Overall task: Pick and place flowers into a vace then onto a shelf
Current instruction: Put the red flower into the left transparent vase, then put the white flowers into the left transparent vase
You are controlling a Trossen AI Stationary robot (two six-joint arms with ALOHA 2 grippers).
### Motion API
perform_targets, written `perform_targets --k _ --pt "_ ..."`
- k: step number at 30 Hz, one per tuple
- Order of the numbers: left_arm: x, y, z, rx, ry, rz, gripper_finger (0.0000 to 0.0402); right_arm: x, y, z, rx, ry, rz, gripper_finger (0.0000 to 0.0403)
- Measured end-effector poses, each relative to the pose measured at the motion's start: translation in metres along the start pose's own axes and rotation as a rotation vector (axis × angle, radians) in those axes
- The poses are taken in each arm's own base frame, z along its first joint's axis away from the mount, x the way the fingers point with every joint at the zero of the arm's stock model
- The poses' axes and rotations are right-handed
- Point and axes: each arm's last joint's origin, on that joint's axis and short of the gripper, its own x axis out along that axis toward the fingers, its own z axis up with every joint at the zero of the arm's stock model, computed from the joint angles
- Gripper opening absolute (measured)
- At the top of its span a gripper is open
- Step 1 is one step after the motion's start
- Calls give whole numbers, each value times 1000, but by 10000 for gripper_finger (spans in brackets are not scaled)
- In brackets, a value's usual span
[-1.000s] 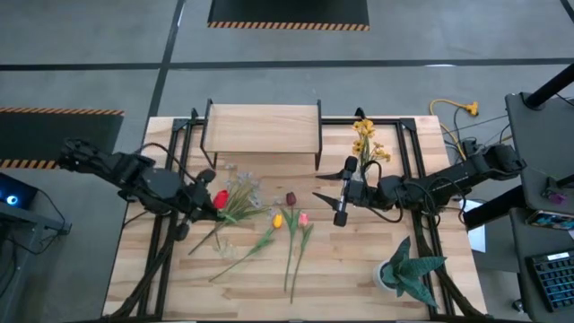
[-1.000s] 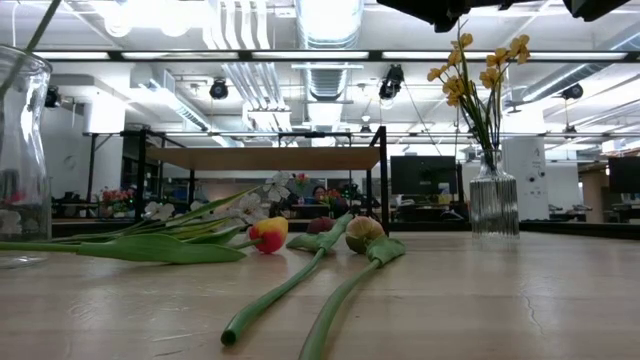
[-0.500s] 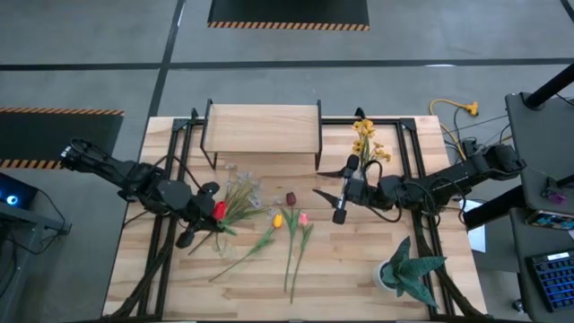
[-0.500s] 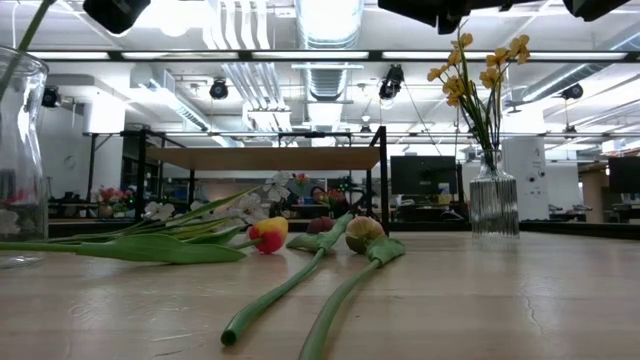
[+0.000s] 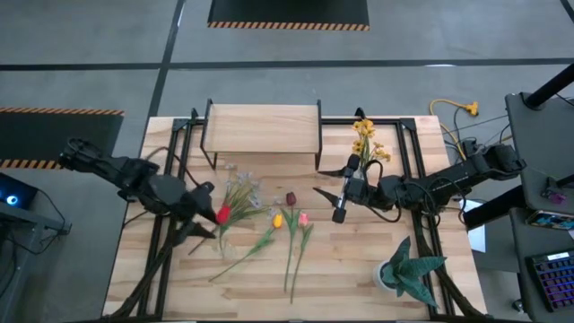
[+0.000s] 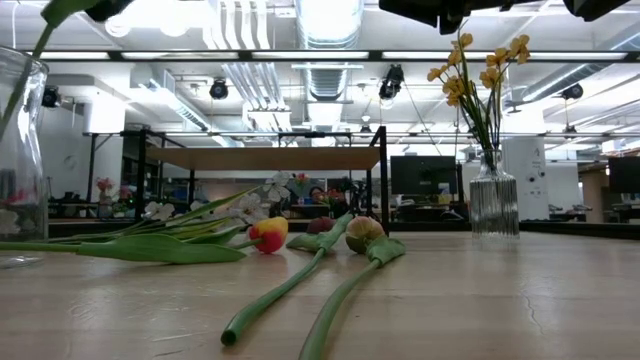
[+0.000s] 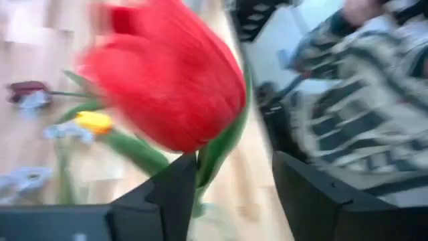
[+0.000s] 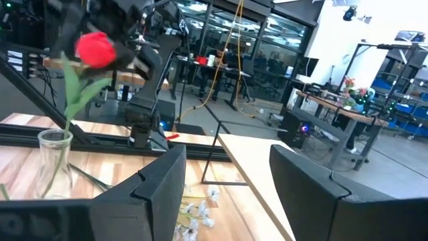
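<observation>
A red tulip (image 5: 221, 213) stands with its stem in a clear glass vase (image 8: 56, 161) at the table's left; the low view shows this vase (image 6: 20, 160) too. My left gripper (image 7: 227, 194) is open just below the bloom (image 7: 167, 80), one finger on each side of the stem. More flowers lie on the table: a yellow tulip (image 5: 277, 220), a pink one (image 5: 303, 218), a maroon one (image 5: 291, 198) and a pale spray (image 5: 240, 188). The shelf (image 5: 263, 128) stands at the far edge. My right gripper (image 5: 343, 190) hovers open near the table's middle right. My left gripper has the red tulip's stem (image 7: 204, 164) close beside one finger (image 7: 175, 194), just under the bloom. I cannot tell whether that finger touches it. The tulip stands nearly upright with its lower stem in the glass vase.
A ribbed glass vase with yellow flowers (image 5: 363, 144) stands right of the shelf. A green spiky potted plant (image 5: 408, 269) sits at the near right corner. Black frame rails (image 5: 170, 170) run along both sides of the table.
My left gripper has moved a little toward the table's near edge with the red tulip, above the glass vase. In the low view a tulip leaf now shows over the vase's mouth.
</observation>
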Motion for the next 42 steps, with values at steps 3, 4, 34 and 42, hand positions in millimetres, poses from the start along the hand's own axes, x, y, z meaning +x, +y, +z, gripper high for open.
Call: perform_targets --k 3,4,34,42 --pt "-19 -8 9 -74 2 -45 199 0 0 0 0 0 0 207" --pt "-25 -11 12 -100 -6 -47 201 0 0 0 0 0 0 207" --pt "47 -46 131 337 -56 337 198 -3 -5 -2 -50 66 -97 207" --pt "67 -39 129 283 -8 410 198 -6 2 -6 -90 107 -22 207"
